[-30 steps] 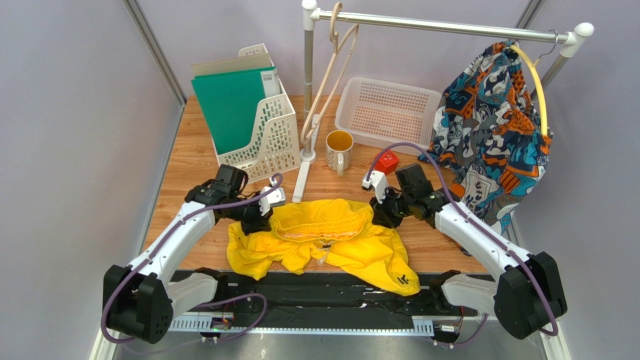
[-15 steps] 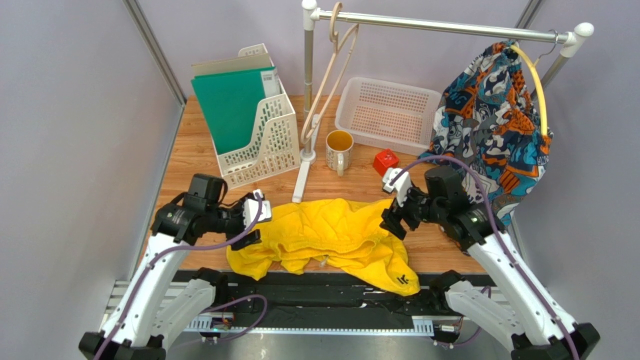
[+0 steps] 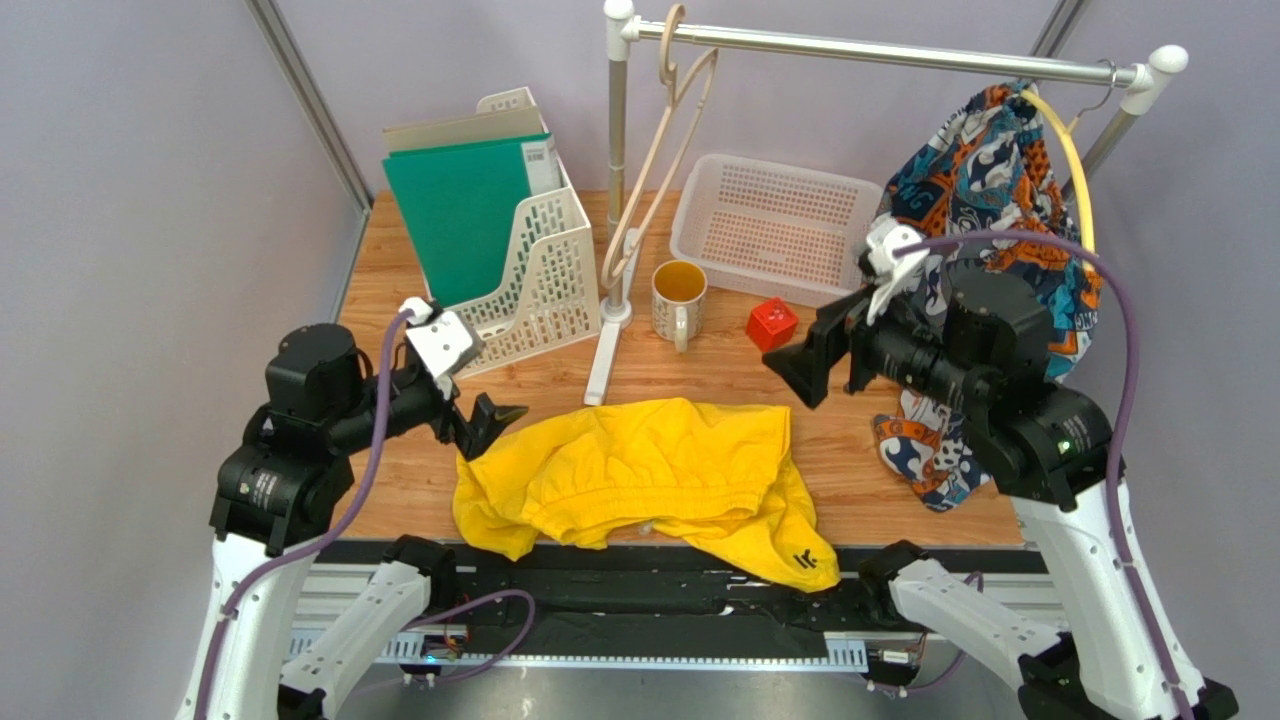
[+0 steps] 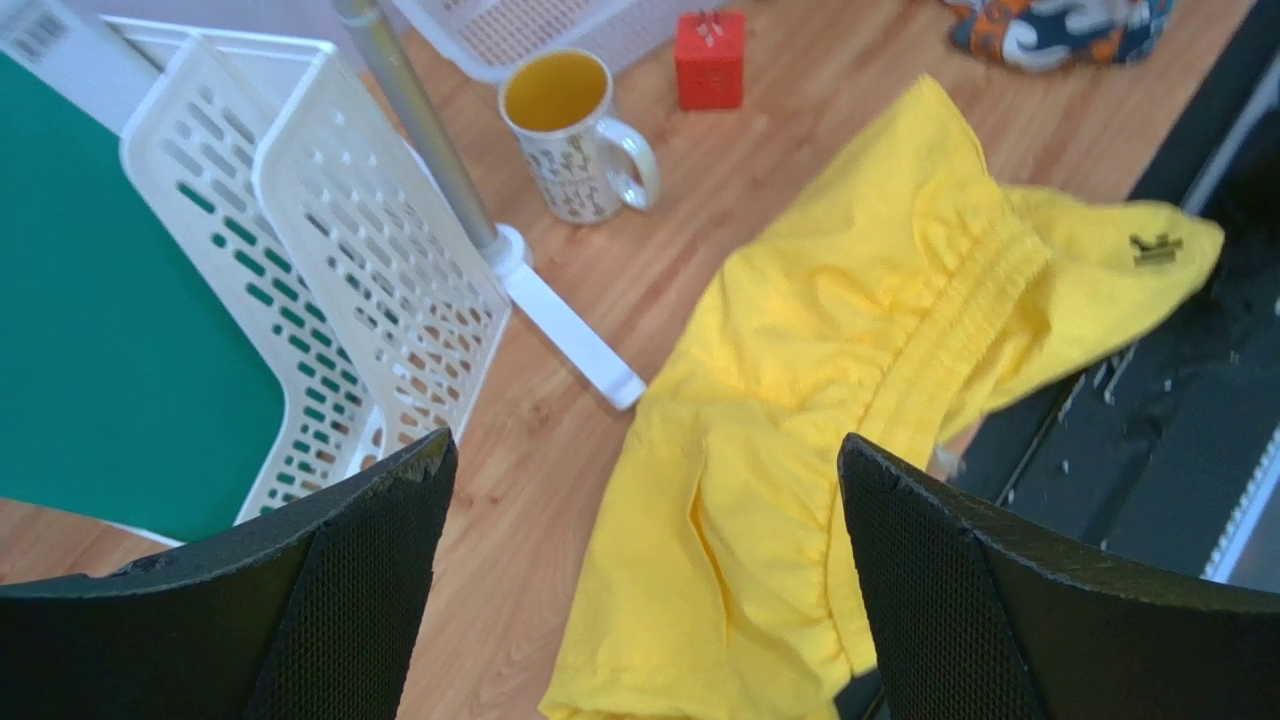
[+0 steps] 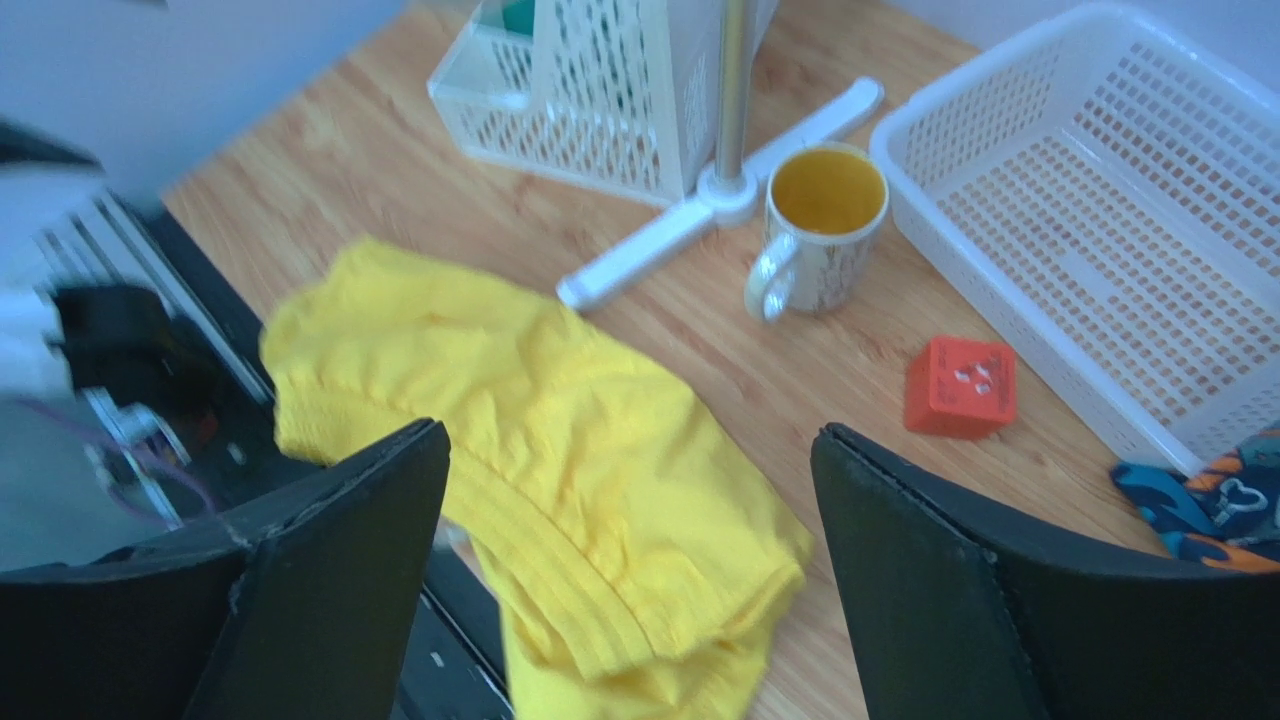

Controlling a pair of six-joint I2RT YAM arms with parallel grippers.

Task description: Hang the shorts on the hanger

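The bright yellow shorts (image 3: 646, 473) lie crumpled on the wooden table near its front edge, with one leg hem and its black logo over the black strip. They also show in the left wrist view (image 4: 842, 345) and the right wrist view (image 5: 556, 435). The pale beige hanger (image 3: 663, 105) hangs by its hook from the rail's left end. My left gripper (image 3: 484, 422) hovers open above the shorts' left edge, holding nothing (image 4: 643, 447). My right gripper (image 3: 819, 360) is raised open above the shorts' right end, also holding nothing (image 5: 630, 432).
A white file rack (image 3: 526, 278) with a green folder stands at the back left. The rail's post and foot (image 3: 604, 360), a mug (image 3: 678, 300), a red cube (image 3: 772, 323) and a white basket (image 3: 774, 225) lie behind the shorts. A patterned garment (image 3: 992, 225) hangs at the right.
Both grippers have opened, let go of the shorts and lifted up and outward. The shorts have dropped and settled flatter on the table.
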